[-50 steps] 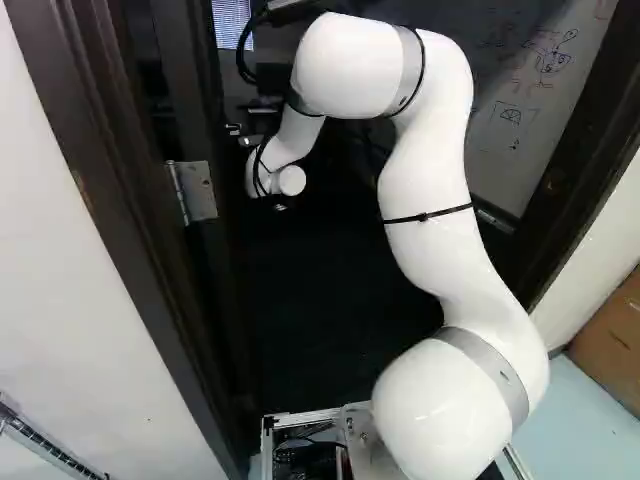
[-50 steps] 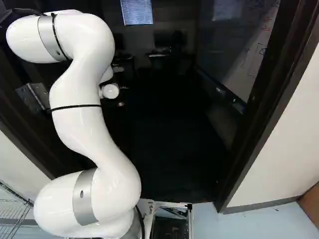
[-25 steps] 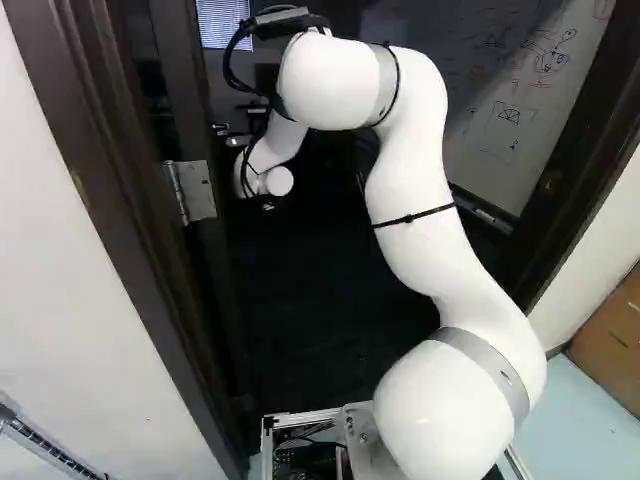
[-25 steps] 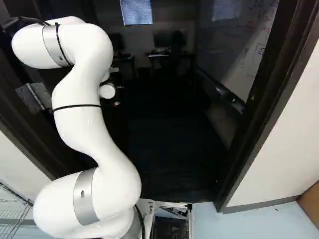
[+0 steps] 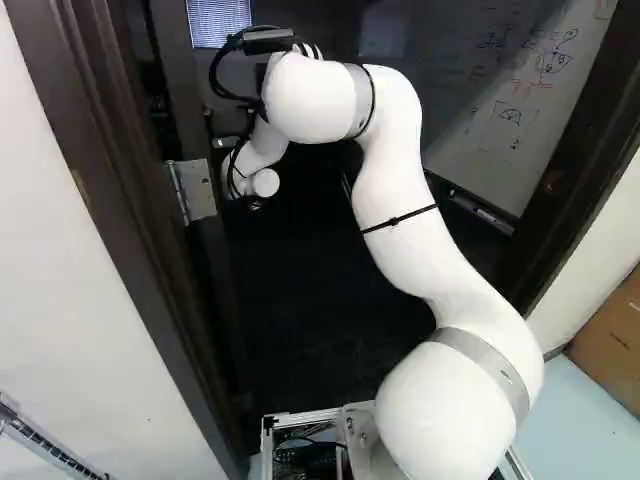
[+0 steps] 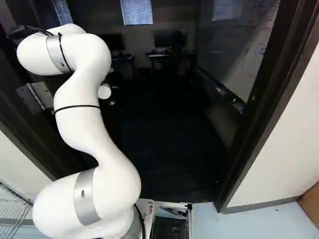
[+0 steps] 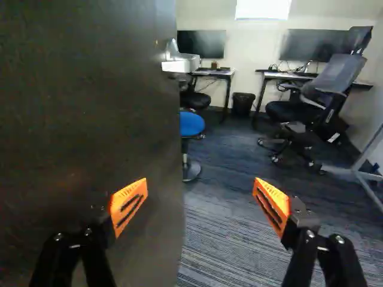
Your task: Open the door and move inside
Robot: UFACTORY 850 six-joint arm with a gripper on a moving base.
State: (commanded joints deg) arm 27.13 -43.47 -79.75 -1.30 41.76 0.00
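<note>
Dark brown, the door (image 7: 90, 119) is seen ajar at ten o'clock from the gripper (image 7: 200, 200), spread wide, nothing grasped; opening looks nearly done, so clearance must be checked before the base (image 5: 355, 420) is driven towards twelve.

My arm was glossy white (image 5: 395, 175), rounded at the joints.
I saw grey bands (image 6: 86, 206), a thin black tie (image 6: 77, 106) round one link, black cables (image 5: 215, 84) looped near the far end; black fingers (image 7: 305, 248), silver screws (image 7: 340, 239), orange pads (image 7: 272, 203) with dark slots.
</note>
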